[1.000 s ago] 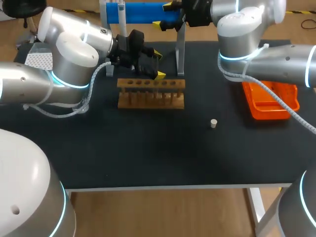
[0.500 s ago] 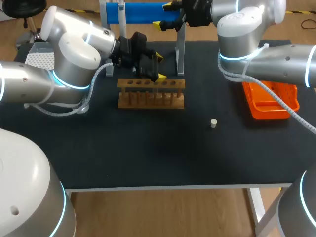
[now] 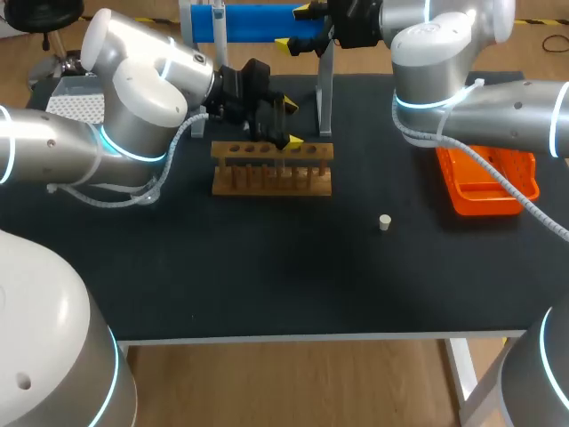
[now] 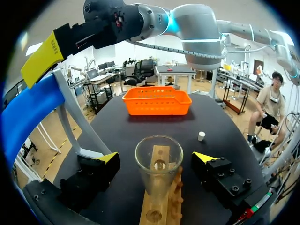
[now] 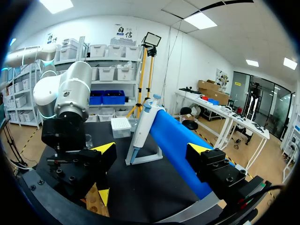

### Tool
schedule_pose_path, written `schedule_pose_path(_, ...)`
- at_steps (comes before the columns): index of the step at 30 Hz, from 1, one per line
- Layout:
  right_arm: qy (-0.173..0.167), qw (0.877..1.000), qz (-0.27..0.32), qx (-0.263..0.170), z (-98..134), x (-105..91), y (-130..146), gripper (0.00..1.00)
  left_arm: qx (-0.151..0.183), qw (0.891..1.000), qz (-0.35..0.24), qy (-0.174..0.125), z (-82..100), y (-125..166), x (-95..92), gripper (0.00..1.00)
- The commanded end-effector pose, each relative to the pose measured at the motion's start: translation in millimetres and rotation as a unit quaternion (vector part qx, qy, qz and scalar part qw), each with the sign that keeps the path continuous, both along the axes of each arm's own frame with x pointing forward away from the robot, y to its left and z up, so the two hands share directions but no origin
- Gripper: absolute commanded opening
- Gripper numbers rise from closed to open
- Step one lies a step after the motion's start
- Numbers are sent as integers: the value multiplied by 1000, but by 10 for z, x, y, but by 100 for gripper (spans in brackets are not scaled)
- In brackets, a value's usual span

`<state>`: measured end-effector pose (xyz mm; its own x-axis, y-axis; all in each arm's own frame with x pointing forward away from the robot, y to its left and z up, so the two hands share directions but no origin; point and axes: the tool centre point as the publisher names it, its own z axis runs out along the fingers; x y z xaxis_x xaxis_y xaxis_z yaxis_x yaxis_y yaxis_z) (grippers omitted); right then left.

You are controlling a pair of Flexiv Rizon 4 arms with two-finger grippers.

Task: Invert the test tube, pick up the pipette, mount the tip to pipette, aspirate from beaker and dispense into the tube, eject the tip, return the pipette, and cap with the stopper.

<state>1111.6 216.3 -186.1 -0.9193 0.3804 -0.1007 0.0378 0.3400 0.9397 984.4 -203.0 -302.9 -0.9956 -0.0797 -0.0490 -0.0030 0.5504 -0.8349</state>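
Broadly, across the black bench (image 3: 267, 267): right tool (image 3: 295, 27) wide open at the blue stand (image 3: 258, 20), gripping nothing, with the pipette (image 5: 143, 126) hanging just ahead, near vertical, nozzle down. Orange tray (image 3: 484, 200) at right. Left tool (image 3: 289, 121) over the wooden rack (image 3: 271, 178), fingers spread either side of the tube (image 4: 158, 164), not touching. Tube upright in rack, mouth up. White stopper (image 3: 384, 222) lying between rack and tray.

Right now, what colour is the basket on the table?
The basket is bright orange, seen best in the left wrist view.
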Motion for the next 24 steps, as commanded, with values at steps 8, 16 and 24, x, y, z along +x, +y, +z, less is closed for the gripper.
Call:
schedule_pose_path(8, 1, 1000, 2, -1, 8, 6, -12, 100, 3, 1000, 6, -1, -7, 24, 1, 100)
schedule_pose_path(16, 1, 1000, 2, -1, 8, 6, -12, 100, 2, 1000, 9, -1, 5, 40, -13, 100)
schedule_pose_path(24, 1, 1000, 2, -1, 8, 6, -12, 100, 2, 1000, 9, -1, 5, 40, -13, 100)
